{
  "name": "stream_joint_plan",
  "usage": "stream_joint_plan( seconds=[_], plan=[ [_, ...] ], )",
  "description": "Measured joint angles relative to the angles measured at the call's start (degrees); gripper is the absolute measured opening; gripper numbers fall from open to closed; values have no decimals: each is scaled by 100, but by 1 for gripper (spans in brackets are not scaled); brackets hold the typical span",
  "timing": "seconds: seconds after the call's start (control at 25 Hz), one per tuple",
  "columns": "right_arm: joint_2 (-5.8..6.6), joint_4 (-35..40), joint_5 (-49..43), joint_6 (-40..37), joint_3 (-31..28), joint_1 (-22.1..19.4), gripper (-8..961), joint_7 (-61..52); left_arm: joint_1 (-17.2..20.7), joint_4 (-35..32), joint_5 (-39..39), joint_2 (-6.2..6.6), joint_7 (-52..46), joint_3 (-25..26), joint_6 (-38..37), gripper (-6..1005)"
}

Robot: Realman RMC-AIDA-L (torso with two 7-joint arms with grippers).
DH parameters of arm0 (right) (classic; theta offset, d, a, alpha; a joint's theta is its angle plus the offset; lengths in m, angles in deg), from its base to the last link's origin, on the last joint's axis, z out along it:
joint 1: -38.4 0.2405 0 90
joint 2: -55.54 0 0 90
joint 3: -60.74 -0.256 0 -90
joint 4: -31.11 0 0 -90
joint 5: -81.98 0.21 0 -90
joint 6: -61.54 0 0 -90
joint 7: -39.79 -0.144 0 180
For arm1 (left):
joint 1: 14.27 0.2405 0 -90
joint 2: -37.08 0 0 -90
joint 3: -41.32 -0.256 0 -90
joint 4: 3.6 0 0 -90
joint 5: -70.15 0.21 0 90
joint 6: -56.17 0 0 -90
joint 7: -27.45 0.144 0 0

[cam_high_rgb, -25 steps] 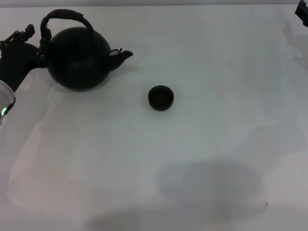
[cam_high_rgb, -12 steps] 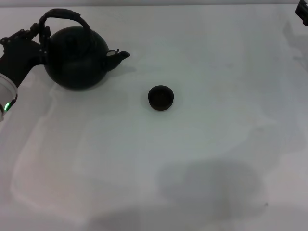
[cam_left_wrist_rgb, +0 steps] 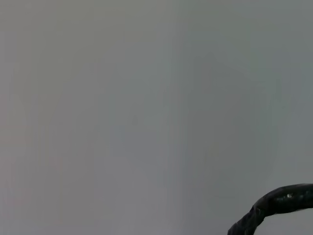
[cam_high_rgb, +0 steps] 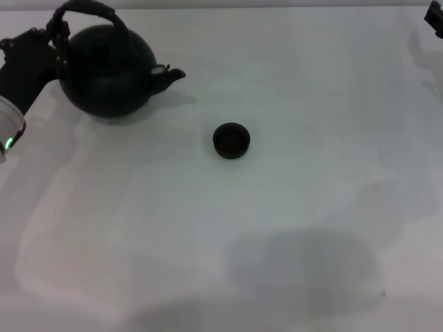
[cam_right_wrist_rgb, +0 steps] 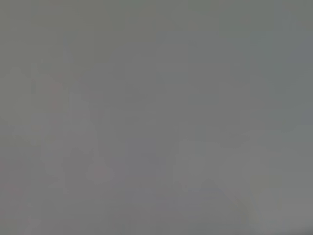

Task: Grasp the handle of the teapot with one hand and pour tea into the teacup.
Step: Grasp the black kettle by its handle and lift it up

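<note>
Left gripper [cam_high_rgb: 57, 43] at the table's far left corner, closed on the left end of the handle [cam_high_rgb: 88, 10] of the teapot [cam_high_rgb: 107, 69]. Teapot body immediately to the gripper's right, touching it, held upright or close to it with a shadow beneath; whether the base touches the white table [cam_high_rgb: 277, 228] cannot be told. Spout [cam_high_rgb: 169, 74] pointing away from the gripper, toward the teacup [cam_high_rgb: 231, 140]. Teacup well apart from the gripper, to its right and nearer the robot, standing alone. Dark curved stretch of handle showing in the left wrist view. Right gripper [cam_high_rgb: 436, 19] parked at the far right edge, fingers' state impossible to tell.
</note>
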State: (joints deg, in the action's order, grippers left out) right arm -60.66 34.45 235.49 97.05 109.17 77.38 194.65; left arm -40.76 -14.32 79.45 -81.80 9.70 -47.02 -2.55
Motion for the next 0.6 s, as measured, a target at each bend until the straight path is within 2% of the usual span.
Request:
stream_joint_plan(
  seconds=[0.16, 0.28, 0.6],
  plan=[
    [0, -11, 10, -1, 0, -13, 811, 0, -23, -23, 59, 27, 68, -39, -330, 81],
    [0, -15, 11, -1, 0, -14, 811, 0, -29, -29, 173, 20, 539, -48, -529, 82],
    [0, -18, 12, -1, 0, -35, 811, 0, -17, -182, 559, 0, 1012, -52, -618, 81]
  ],
)
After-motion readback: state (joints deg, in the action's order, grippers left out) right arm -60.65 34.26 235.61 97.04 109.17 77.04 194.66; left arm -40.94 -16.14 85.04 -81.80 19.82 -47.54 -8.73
